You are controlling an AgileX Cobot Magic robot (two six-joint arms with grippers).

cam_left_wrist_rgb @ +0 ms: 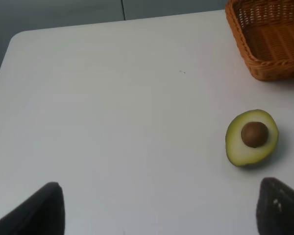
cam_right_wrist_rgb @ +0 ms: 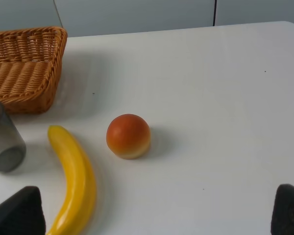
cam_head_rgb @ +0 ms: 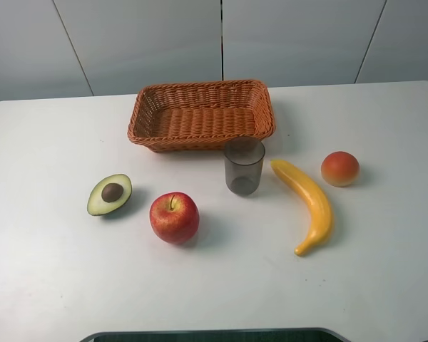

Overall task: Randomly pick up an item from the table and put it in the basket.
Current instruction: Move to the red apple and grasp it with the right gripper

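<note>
The red apple (cam_head_rgb: 174, 217) with yellowish streaks stands on the white table (cam_head_rgb: 50, 285) in front of the empty wicker basket (cam_head_rgb: 200, 114). It shows only in the exterior high view. Neither gripper shows there. In the left wrist view my left gripper (cam_left_wrist_rgb: 161, 215) is open and empty above bare table, with the basket's corner (cam_left_wrist_rgb: 272, 36) far ahead. In the right wrist view my right gripper (cam_right_wrist_rgb: 154, 218) is open and empty above the table, with the basket's end (cam_right_wrist_rgb: 24, 68) ahead.
A halved avocado (cam_head_rgb: 110, 194) lies left of the apple and shows in the left wrist view (cam_left_wrist_rgb: 251, 137). A grey cup (cam_head_rgb: 244, 167), a banana (cam_head_rgb: 307, 203) and an orange-red peach-like fruit (cam_head_rgb: 340, 169) stand to the right. The right wrist view shows the fruit (cam_right_wrist_rgb: 128, 135), banana (cam_right_wrist_rgb: 76, 178) and cup (cam_right_wrist_rgb: 2, 142).
</note>
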